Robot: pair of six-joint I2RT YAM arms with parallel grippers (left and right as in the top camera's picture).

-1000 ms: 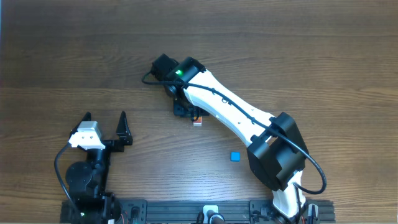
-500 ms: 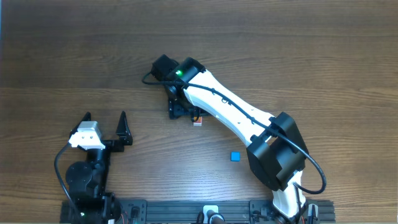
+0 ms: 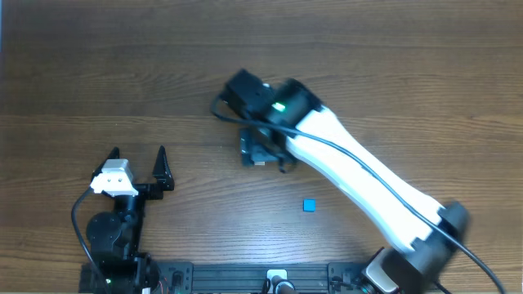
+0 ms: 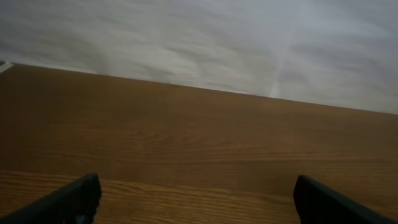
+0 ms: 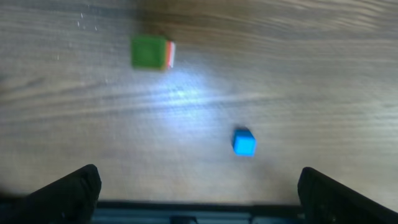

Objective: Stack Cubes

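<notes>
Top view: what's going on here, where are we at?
The right gripper hangs open above the table, holding nothing. Below it sits a green cube with an orange cube showing at its edge, seemingly stacked under it. A blue cube lies apart, not yet stacked. The left gripper is open near its base.
</notes>
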